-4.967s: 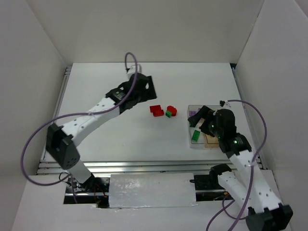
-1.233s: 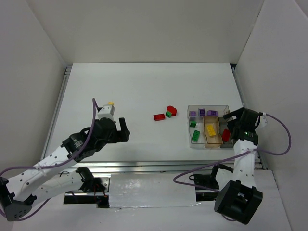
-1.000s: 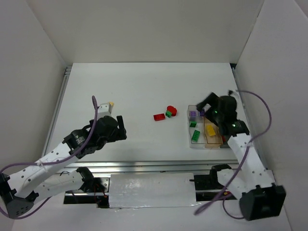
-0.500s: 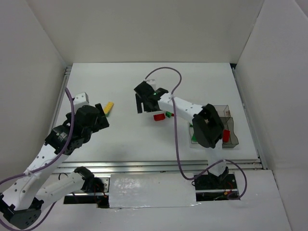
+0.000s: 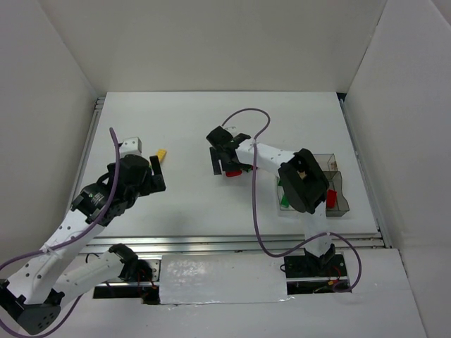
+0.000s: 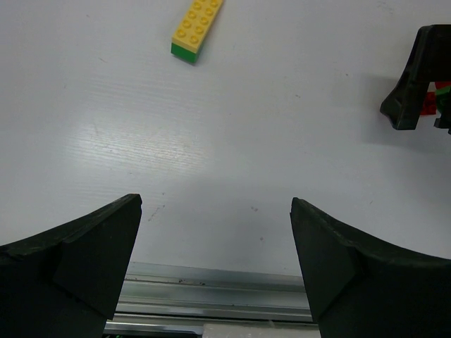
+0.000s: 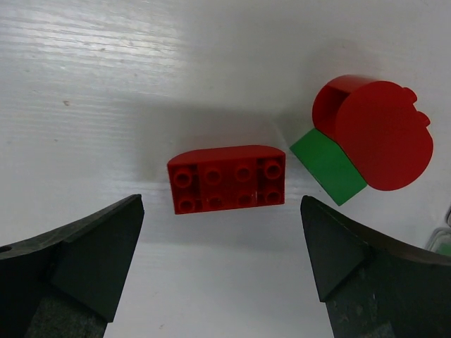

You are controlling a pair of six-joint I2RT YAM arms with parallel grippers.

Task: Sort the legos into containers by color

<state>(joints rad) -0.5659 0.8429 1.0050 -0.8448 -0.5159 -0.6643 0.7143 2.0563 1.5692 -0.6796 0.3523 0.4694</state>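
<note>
Status: right arm has swung off the compartment box (image 5: 338,205) and out to mid-table within the last second; right gripper (image 7: 222,232) now sits over the loose red brick (image 7: 227,178), so a red pick looks next.

Jaws fully apart, one finger either side of the brick, touching nothing, holding nothing.

Red rounded piece (image 7: 373,130) lies just beside it, resting on a green brick (image 7: 325,163); risk of clipping that pair on closing.

Left arm has moved up toward the yellow brick (image 6: 197,27), which has a green underside; left gripper (image 6: 215,225) is short of it, wide open and empty.

The box stays at the right, largely hidden under the right arm's elbow; a green piece (image 5: 285,201) and a red piece (image 5: 330,198) show there; the other compartments can't be read from here; sort is partly done.
</note>
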